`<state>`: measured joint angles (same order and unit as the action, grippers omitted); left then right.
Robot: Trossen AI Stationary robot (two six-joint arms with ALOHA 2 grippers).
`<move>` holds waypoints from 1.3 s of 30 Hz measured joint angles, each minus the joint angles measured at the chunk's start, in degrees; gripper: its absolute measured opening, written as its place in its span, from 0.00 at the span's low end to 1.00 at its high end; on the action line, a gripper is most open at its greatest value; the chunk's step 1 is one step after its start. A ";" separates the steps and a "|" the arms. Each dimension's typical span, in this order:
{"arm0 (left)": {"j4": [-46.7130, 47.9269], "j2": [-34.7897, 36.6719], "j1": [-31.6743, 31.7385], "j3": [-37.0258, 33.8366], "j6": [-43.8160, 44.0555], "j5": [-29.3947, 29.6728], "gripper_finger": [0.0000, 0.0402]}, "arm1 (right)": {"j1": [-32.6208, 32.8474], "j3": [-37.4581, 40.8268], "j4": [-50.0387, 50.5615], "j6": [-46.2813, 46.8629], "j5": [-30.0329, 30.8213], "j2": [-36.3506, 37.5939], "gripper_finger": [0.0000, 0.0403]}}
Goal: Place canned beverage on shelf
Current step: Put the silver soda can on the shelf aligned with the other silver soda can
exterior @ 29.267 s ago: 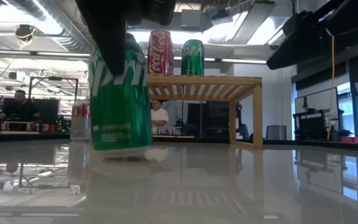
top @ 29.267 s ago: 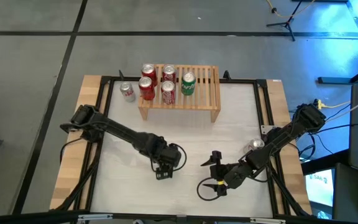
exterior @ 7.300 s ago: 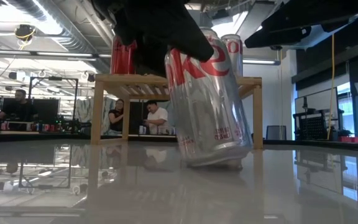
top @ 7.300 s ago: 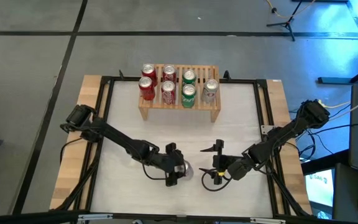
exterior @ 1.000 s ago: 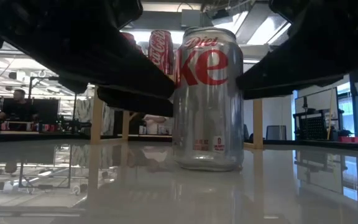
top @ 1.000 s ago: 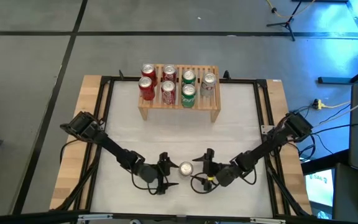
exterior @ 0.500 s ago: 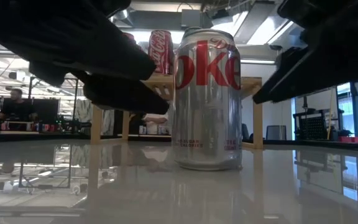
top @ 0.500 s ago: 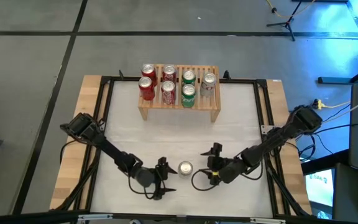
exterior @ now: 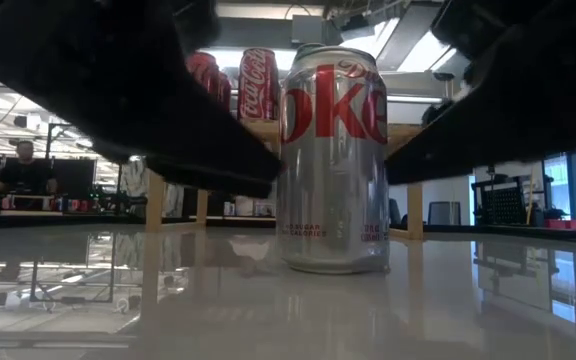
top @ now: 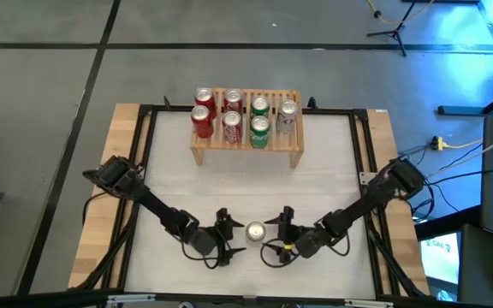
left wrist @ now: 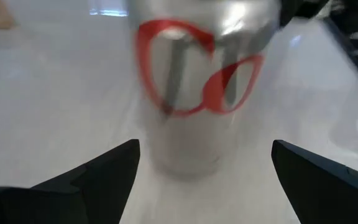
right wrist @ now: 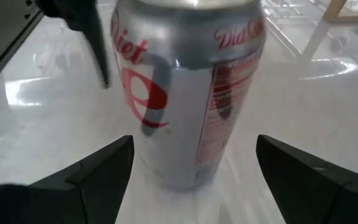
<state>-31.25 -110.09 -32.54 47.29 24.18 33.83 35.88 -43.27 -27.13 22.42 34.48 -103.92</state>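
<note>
A silver Diet Coke can [top: 255,229] stands upright on the white tabletop near its front edge, large in the low view [exterior: 333,160]. My left gripper [top: 228,233] stands open just left of it, my right gripper [top: 279,233] open just right of it. Each wrist view shows the can [left wrist: 197,93] [right wrist: 188,93] ahead of that arm's own spread fingers, with a gap on either side. The pale wooden shelf [top: 294,147] stands on its legs at the far edge. Several red, green and silver cans stand on its slatted top.
A black frame [top: 366,162] runs round the white table surface. Open tabletop lies between the shelf and the can. In the low view, a person sits at a desk in the room behind the table.
Both grippers drew a little away from the can, the right one toward the far right, then came back beside it, still open. The can has stayed upright in place, and its label has turned a little about its axis.
</note>
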 joint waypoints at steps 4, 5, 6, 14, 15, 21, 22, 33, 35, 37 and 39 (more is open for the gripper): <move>-6.13 -2.72 1.69 0.22 -1.16 -8.24 0.88 | -0.71 -0.19 -2.25 -1.71 -0.24 -1.72 0.83; -7.81 -3.48 1.77 0.20 -1.41 -9.60 0.88 | -0.82 -0.32 -1.42 -1.74 -0.51 -1.45 0.83; -9.25 -4.17 1.72 0.19 -1.71 -10.27 0.88 | -0.80 -0.35 0.25 -1.74 -0.58 -0.80 0.83; -10.25 -5.06 0.00 0.26 -0.52 -13.22 0.88 | -1.16 -0.33 23.95 3.15 0.38 9.07 0.83; -10.44 -5.06 -0.16 0.26 -0.50 -12.98 0.88 | -1.08 -0.33 26.50 5.19 0.01 10.33 0.83; -7.33 -4.32 -0.57 0.22 2.67 -12.71 0.88 | 0.14 -0.29 22.82 6.74 -3.59 12.11 0.83; -6.20 -3.82 -0.58 0.22 3.78 -12.57 0.88 | 0.59 -0.57 21.34 5.47 -3.85 12.11 0.83; -0.41 -2.37 -1.32 0.24 8.75 -10.04 0.88 | -1.85 -9.83 19.48 -3.54 -1.36 12.18 0.83; -0.50 -2.37 -1.30 0.22 8.75 -9.95 0.88 | -3.59 -10.51 19.40 -3.26 -4.14 11.83 0.83; -0.44 -2.37 -1.30 0.24 8.75 -9.97 0.88 | -5.05 -11.30 19.43 -2.55 -7.31 10.71 0.83; -0.41 -2.37 -1.30 0.22 8.71 -9.95 0.88 | -5.96 -12.44 19.51 -2.10 -9.49 8.88 0.83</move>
<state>-31.66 -112.46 -33.85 47.51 32.89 23.88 29.93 -55.71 -7.62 20.32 24.99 -95.04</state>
